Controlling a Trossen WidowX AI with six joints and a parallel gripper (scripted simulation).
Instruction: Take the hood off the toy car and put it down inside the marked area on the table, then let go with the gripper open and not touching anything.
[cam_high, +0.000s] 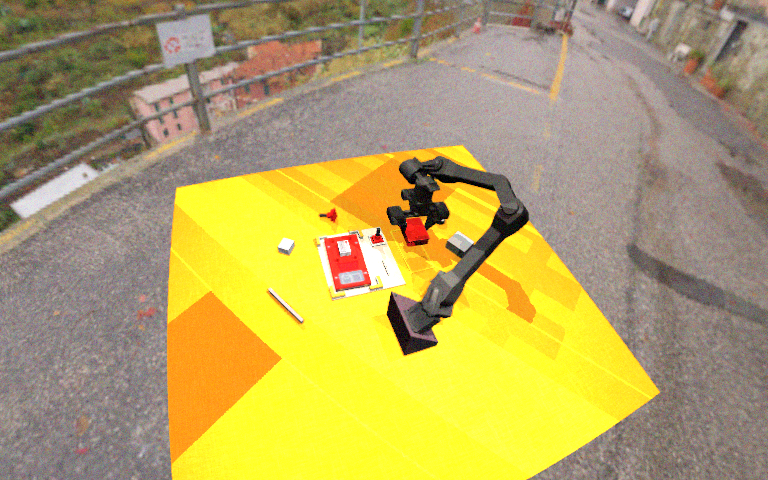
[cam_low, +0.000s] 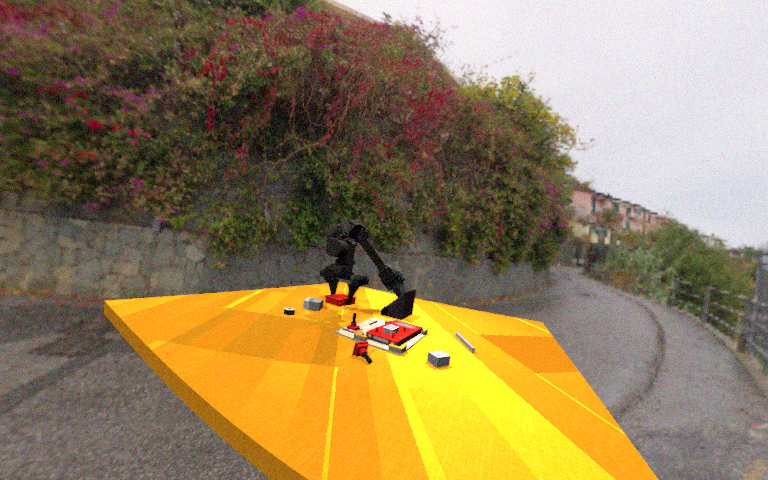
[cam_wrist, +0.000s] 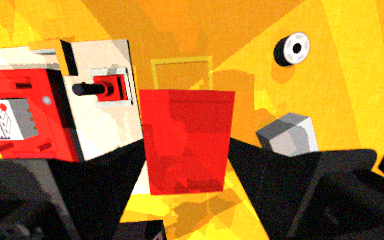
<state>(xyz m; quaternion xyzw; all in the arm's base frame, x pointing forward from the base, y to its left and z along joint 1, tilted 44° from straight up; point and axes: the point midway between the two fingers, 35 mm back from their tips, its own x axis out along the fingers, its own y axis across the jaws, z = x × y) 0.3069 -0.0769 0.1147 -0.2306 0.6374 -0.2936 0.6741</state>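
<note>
My gripper (cam_high: 416, 225) (cam_low: 341, 298) (cam_wrist: 187, 141) is shut on the red hood (cam_high: 416, 233) (cam_low: 339, 300) (cam_wrist: 187, 130) and holds it above the table, beside the car's base. The marked area, a thin yellow outline (cam_wrist: 181, 60), shows past the hood's far edge in the wrist view; the hood hides the rest of it there. The red toy car (cam_high: 355, 264) (cam_low: 403, 335) (cam_wrist: 47, 125) sits on its white base plate with its hood off. A white and grey block (cam_high: 344, 247) (cam_low: 390, 328) (cam_wrist: 17, 119) shows on the car. The gap under the hood is hard to judge.
A red part with a black peg (cam_high: 377, 238) (cam_low: 353, 324) (cam_wrist: 112, 89) stands on the plate. A grey block (cam_high: 459, 243) (cam_low: 313, 303) (cam_wrist: 290, 135) and a wheel (cam_low: 288, 311) (cam_wrist: 296, 48) lie to the right of the marked area in the wrist view. A small cube (cam_high: 286, 245) (cam_low: 438, 358) and a rod (cam_high: 285, 305) (cam_low: 465, 341) lie across the car.
</note>
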